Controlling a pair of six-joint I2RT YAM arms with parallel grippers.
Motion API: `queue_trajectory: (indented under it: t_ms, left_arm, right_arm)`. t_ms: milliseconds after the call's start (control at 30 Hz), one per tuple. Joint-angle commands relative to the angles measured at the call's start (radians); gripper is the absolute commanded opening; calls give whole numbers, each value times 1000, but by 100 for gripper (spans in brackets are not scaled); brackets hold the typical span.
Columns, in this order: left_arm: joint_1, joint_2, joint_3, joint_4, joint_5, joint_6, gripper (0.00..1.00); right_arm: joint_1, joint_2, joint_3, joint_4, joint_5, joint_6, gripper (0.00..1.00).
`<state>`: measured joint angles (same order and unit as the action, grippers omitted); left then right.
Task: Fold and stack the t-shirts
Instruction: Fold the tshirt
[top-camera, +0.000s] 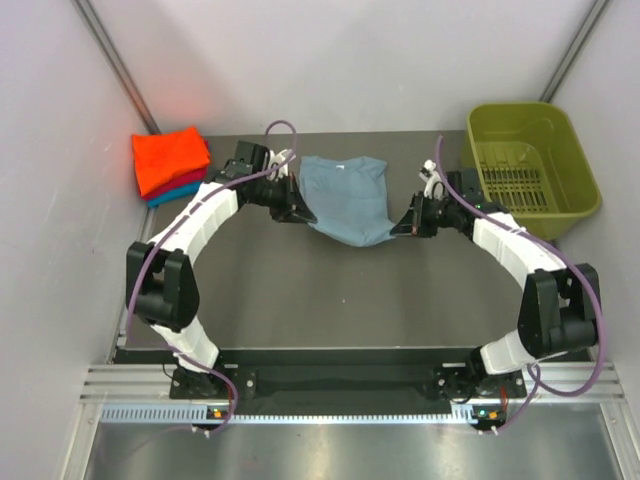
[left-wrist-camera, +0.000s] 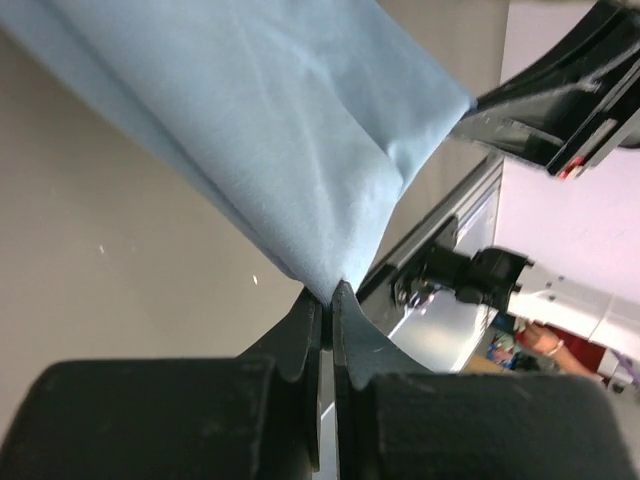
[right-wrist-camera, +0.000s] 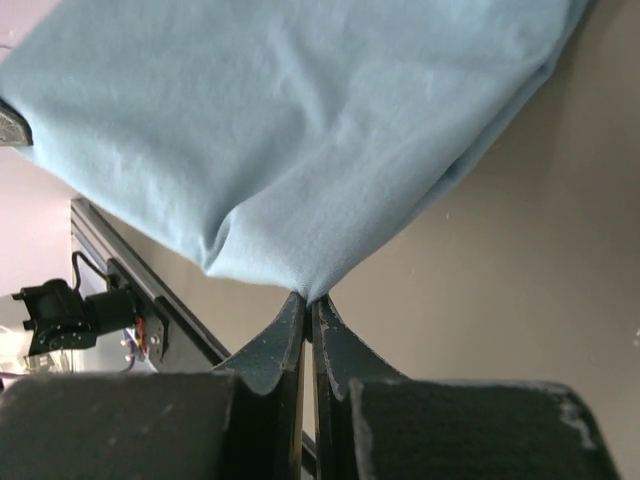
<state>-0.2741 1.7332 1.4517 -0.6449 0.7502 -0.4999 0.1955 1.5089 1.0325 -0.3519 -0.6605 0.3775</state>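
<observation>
The grey-blue t-shirt (top-camera: 346, 196) hangs stretched between my two grippers above the middle of the table. My left gripper (top-camera: 305, 213) is shut on its left edge, and the cloth (left-wrist-camera: 290, 140) runs up out of the pinched fingertips (left-wrist-camera: 327, 294). On the right side my right gripper (top-camera: 397, 230) is shut on the shirt's lower corner, where the fabric (right-wrist-camera: 300, 130) fans out from the closed tips (right-wrist-camera: 307, 300). A folded stack of t-shirts, orange (top-camera: 169, 159) over red and teal, lies at the back left corner.
An olive-green plastic basket (top-camera: 530, 165) stands at the back right, partly over the table edge. Grey walls close in on both sides. The dark tabletop (top-camera: 340, 300) stretches toward the arm bases.
</observation>
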Motion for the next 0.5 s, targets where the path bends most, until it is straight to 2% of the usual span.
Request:
queue_trajectory:
  t_ms: [0, 100, 233, 333, 467]
  left_arm:
    - [4, -95, -54, -44, -26, 52, 0]
    - [4, -126, -83, -59, -31, 63, 0]
    - [7, -141, -80, -76, -48, 73, 0]
    - [38, -113, -64, -47, -32, 49, 0]
    - [81, -5, 43, -3, -3, -2, 0]
  right_arm:
    - [-14, -93, -31, 22, -37, 1, 0]
    - [-14, -134, -54, 30, -44, 17, 0]
    - [-14, -127, 12, 19, -34, 0, 0]
    - [-13, -79, 98, 11, -22, -17, 0]
    - [-14, 13, 204, 28, -4, -19, 0]
